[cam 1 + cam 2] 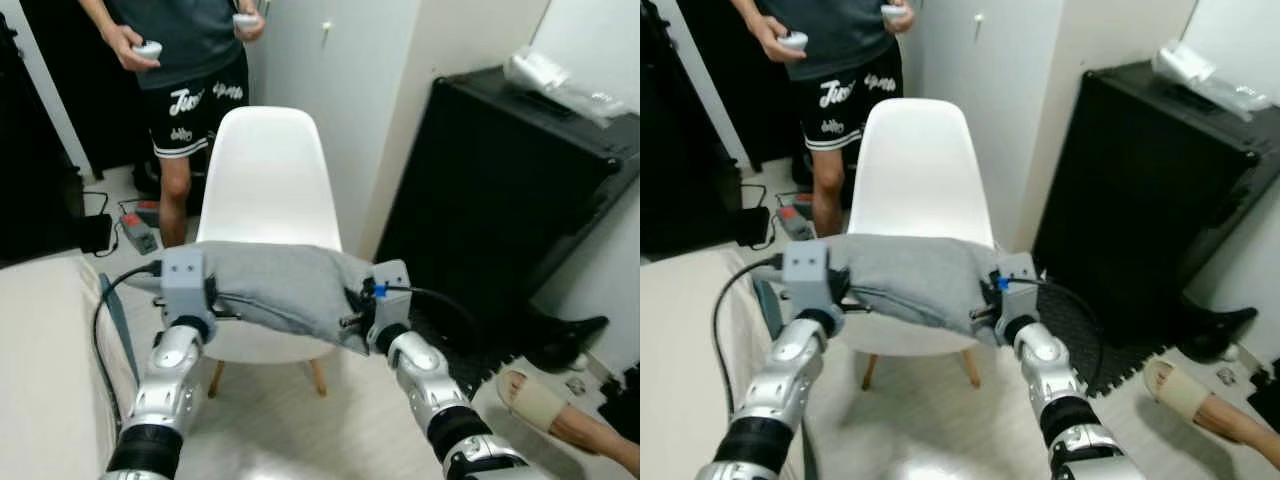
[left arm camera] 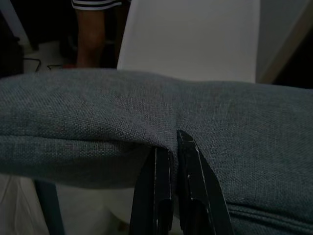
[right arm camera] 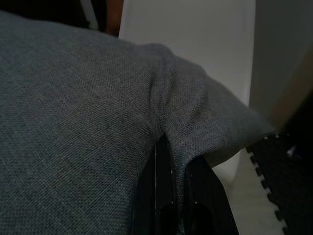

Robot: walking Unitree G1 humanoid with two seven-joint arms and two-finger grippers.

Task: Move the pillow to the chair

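A grey pillow (image 1: pixel 285 283) hangs between my two arms, just above the seat of a white chair (image 1: pixel 265 175). My left gripper (image 2: pixel 172 142) is shut on the pillow's near edge at its left end, fabric pinched between the black fingers (image 2: pixel 156 196). My right gripper (image 3: pixel 172 147) is shut on the pillow (image 3: pixel 83 127) at its right end, where a fold of cloth is clamped. The chair's back (image 1: pixel 920 165) rises behind the pillow (image 1: pixel 915 275); most of its seat is hidden under the pillow.
A person (image 1: pixel 185 60) holding controllers stands behind the chair on the left. A black cabinet (image 1: pixel 510 190) stands at the right, with a sandalled foot (image 1: pixel 555 410) on the floor before it. A beige bed edge (image 1: pixel 40 370) lies at my left. Cables and a device (image 1: pixel 135 228) lie on the floor.
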